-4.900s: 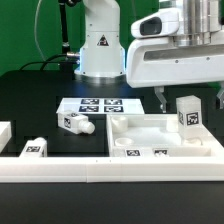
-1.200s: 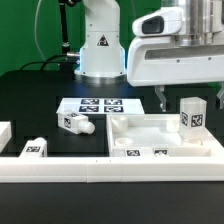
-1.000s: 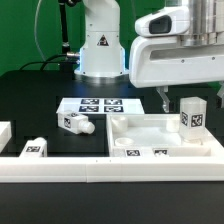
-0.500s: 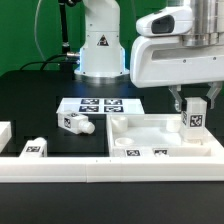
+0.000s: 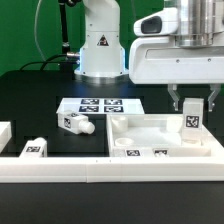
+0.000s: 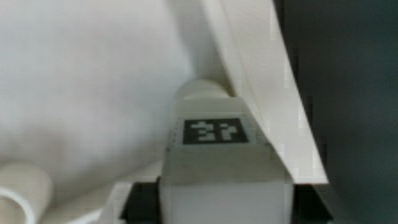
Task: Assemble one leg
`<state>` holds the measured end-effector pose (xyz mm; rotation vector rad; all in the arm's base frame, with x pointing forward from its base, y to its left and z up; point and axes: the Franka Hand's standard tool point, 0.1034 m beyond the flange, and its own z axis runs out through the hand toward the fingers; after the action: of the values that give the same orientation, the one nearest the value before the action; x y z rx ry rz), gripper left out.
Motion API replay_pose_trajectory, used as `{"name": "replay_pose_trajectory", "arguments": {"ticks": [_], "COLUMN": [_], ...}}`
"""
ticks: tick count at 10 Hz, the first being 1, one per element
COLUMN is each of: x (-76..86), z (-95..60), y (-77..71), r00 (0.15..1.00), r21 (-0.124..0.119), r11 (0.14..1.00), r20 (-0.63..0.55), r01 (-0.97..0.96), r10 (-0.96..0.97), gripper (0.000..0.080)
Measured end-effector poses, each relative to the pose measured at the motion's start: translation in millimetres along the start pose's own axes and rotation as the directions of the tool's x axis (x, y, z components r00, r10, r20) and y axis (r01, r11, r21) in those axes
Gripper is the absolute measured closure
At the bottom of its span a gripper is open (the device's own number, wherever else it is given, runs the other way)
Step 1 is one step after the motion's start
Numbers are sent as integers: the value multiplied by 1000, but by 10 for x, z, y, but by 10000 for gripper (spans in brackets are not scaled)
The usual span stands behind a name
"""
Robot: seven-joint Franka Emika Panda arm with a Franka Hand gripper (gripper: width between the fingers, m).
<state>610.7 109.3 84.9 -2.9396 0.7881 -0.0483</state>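
One leg [image 5: 190,124], a short white block with a black-and-white tag, stands upright in the near right corner of the large white rimmed panel [image 5: 128,124]. My gripper [image 5: 194,106] hangs straight above it with a finger on each side, shut on the leg. In the wrist view the leg [image 6: 217,150] fills the space between the dark fingers [image 6: 150,200], pressed close to the panel's raised rim [image 6: 249,70]. My gripper [image 6: 217,206] shows only at the edge of that view.
A second leg [image 5: 75,123] lies on the black table left of the panel, and a third [image 5: 35,148] lies nearer the front. The marker board [image 5: 95,104] lies behind them. A long white rail [image 5: 100,170] runs along the front. The robot base [image 5: 100,45] stands at the back.
The fingers stood wide apart on both sides of the upright leg; they have closed in on it, and the leg has shifted slightly to the exterior view's right.
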Motion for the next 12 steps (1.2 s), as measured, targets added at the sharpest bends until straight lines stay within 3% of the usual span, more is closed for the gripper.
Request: {"name": "replay_pose_trajectory", "arguments": {"ticks": [3, 5, 8, 9, 10, 11, 12], "x": [13, 13, 25, 16, 17, 12, -3], "z": [0, 3, 4, 6, 7, 7, 7], "y": [32, 37, 48, 39, 41, 37, 29], "r00": [925, 806, 655, 633, 653, 677, 736], "r21": [26, 20, 14, 12, 13, 15, 11], "r11": [925, 806, 655, 634, 653, 678, 737], "r20": [28, 42, 63, 63, 63, 63, 58], "r01": [-380, -591, -755, -774, -757, -735, -676], "r10": [379, 590, 753, 772, 755, 733, 674], "gripper": [514, 512, 512, 512, 461, 461, 325]}}
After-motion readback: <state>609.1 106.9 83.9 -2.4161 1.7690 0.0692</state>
